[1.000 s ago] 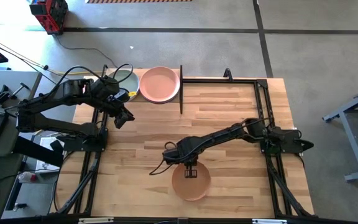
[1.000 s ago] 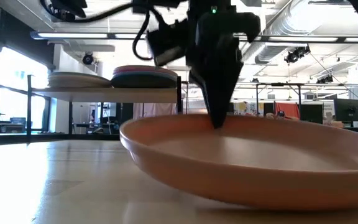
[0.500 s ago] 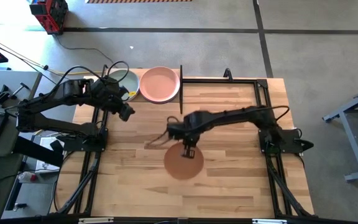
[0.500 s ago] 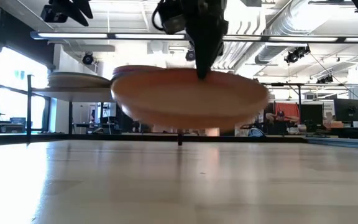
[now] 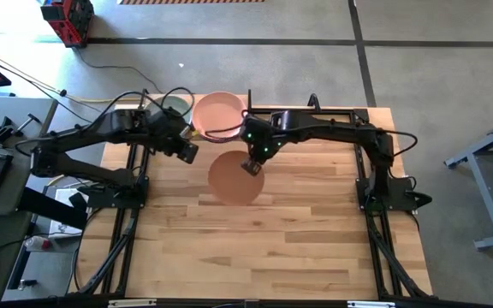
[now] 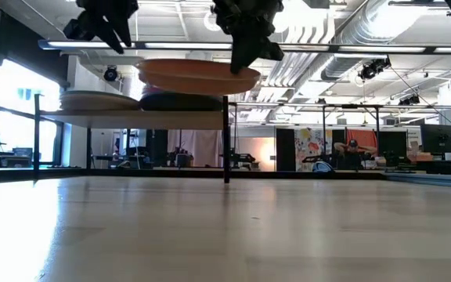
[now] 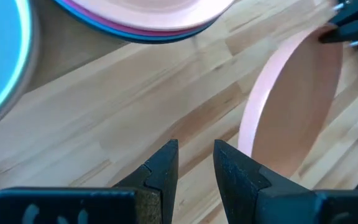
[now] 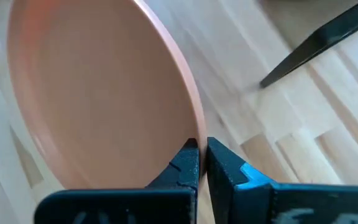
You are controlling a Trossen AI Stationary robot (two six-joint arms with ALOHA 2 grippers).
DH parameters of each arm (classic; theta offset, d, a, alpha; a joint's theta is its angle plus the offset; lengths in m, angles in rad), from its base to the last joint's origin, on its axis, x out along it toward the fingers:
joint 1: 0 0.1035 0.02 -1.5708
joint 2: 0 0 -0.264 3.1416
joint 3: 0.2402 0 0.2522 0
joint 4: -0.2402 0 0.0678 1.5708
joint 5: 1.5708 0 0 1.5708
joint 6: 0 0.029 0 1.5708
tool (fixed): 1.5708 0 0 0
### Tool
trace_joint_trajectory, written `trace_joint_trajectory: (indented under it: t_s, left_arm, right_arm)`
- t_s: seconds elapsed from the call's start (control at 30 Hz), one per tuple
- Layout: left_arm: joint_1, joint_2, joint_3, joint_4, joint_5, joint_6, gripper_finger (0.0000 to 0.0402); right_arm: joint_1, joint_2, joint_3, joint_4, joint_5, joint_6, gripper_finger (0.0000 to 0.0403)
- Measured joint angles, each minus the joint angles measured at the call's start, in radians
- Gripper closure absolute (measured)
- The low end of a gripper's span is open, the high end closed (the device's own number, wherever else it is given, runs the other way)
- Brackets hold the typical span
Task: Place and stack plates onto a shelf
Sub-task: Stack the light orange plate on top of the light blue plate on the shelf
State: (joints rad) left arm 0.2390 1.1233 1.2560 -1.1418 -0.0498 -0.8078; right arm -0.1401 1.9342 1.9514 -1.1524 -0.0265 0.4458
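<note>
Carrying 1 round peach-orange matte plate by its rim, the right gripper is clamped shut on the edge, holding the plate aloft above the plank-striped wooden tabletop, just near of the light-wood shelf on thin black posts. Left gripper hovers beside the plate with fingers slightly parted, holding nothing. To do this step well: keep the plate level, clear the shelf edge, centre it over the right stack before release. Shelf contents: 2 stacks; the right one is topped by a pink plate, with blue beneath it in the left wrist view. The left stack is plainly visible in the low view.
</note>
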Motion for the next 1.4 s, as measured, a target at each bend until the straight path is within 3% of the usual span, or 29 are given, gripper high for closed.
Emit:
trace_joint_trajectory:
  t_s: [0.43, 1.0, 1.4]
  left_arm:
    - [-0.027, 0.118, 0.0, 0.168, 0.015, 0.008, 0.0312]
    - [-0.031, 0.203, 0.0, 0.18, 0.009, 0.024, 0.0312]
    - [-0.031, 0.203, 0.0, 0.214, 0.009, 0.032, 0.0367]
  right_arm:
    - [-0.05, -0.001, 0.0, 0.017, -0.008, -0.008, 0.0403]
    - [-0.051, -0.001, 0.0, 0.038, -0.008, -0.016, 0.0403]
    - [-0.051, 0.0, 0.0, 0.057, -0.008, -0.028, 0.0403]
